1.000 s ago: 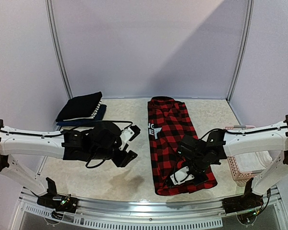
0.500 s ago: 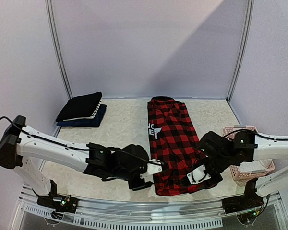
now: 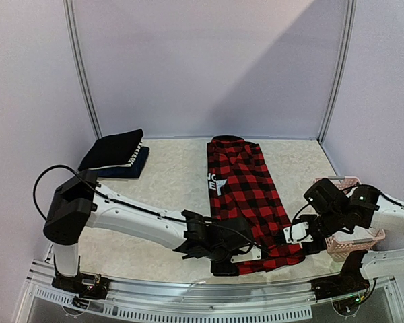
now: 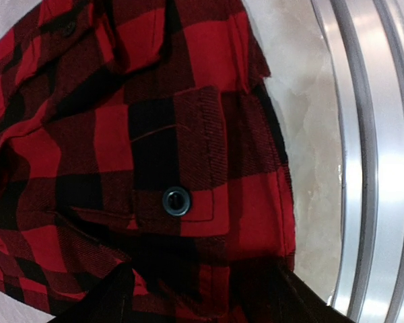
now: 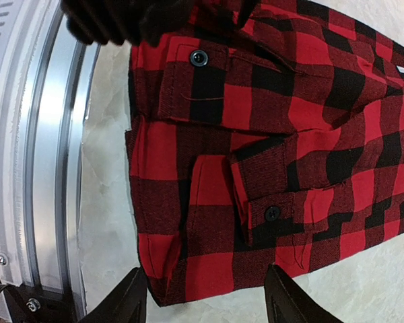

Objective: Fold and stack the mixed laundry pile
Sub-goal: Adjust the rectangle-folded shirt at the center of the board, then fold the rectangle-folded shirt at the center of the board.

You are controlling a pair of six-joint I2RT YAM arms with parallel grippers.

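Marbled tabletop [image 3: 175,175] carries the plaid flannel shirt [image 3: 246,195]. Left hand [image 3: 225,259] hovers over its near hem, right hand [image 3: 306,239] at its near-right corner, both spread wide and empty. The left fingers [image 4: 114,303] blur into shadow. Dark folded clothes [image 3: 113,153] lie beyond the shirt, leftward.

Pink slatted basket [image 3: 355,240] at right near corner of beige marbled tabletop [image 3: 168,182]; silver rail [image 3: 188,289] along near edge; lilac walls [image 3: 209,67] behind.

Your left arm [image 3: 138,220] and right arm [image 3: 398,217] wear white shells, black joints and looping black cables [image 3: 35,194].
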